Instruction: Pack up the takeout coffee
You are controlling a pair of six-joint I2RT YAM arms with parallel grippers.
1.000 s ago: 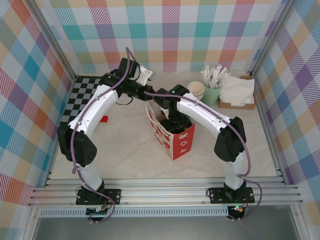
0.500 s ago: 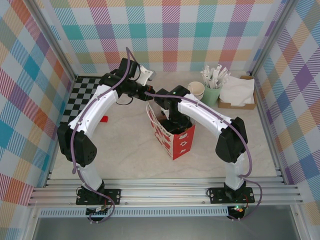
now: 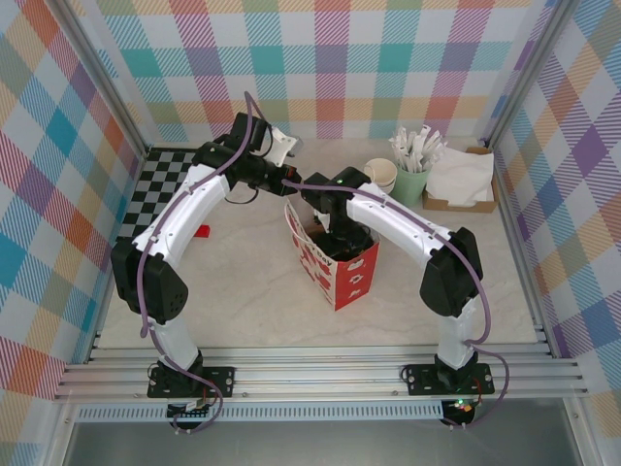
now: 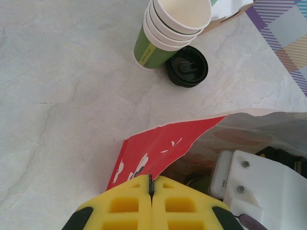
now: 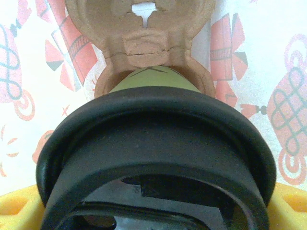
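Almost no word or number is legible. In the left wrist view, at 12 o'clock, a line of tiny pale lettering runs up the side of the stack of green paper cups with white insides [image 4: 160,36], too small to read. At 5 o'clock, a white plastic part [image 4: 223,181] carries small dark print, reading "intel". In the right wrist view, at 12 o'clock, a thin dark X-shaped mark sits on the wall of the green paper cup with a round black plastic lid [image 5: 153,129]. The red and white paper bag [image 5: 259,72] shows printed gift boxes and knot ornaments, without letters.
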